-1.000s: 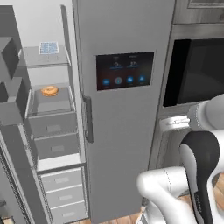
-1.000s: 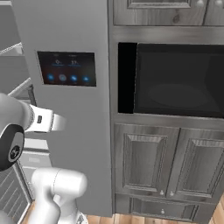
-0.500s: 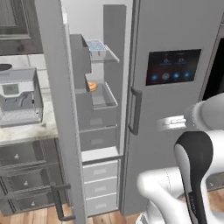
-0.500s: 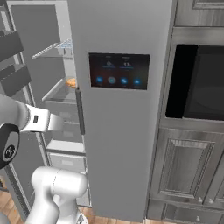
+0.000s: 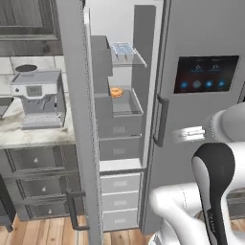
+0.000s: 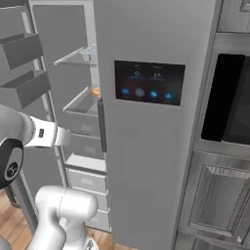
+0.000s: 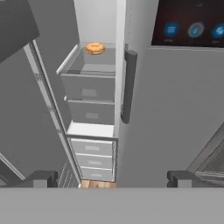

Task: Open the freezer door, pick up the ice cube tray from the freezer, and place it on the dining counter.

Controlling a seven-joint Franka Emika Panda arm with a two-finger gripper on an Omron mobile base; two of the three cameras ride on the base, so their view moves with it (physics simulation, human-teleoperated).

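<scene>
Pincer (image 7: pixel 109 178) status: my two dark fingertips (image 7: pixel 41 178) stand wide apart at the bottom of the hand view, holding nothing and touching nothing. They point at the lower part of the open freezer (image 7: pixel 94 109).

Freezer door (image 5: pixel 79 119) status: it is swung fully open to the left, seen edge-on in the left base view, with its dark bar handle (image 5: pixel 72 210) low on the outer face and grey door bins (image 6: pixel 27 68) on its inner side in the right base view.

Nearest to me inside the freezer are three light grey pull-out drawers (image 7: pixel 92 159) at the bottom, then two darker grey drawers (image 7: pixel 89 101) above them. On the shelf above those drawers lies an orange-brown donut (image 7: pixel 95 48).

Ice cube tray (image 5: pixel 122 50) location: it rests on the upper shelf inside the freezer, one level above the donut, well apart from my pincer.

To the right of the freezer stands the closed grey door with a dark touchscreen panel (image 6: pixel 149 82) and its own dark vertical handle (image 7: pixel 127 85). Left of the freezer door, a coffee machine (image 5: pixel 39 98) sits on a marble counter (image 5: pixel 19 131).
</scene>
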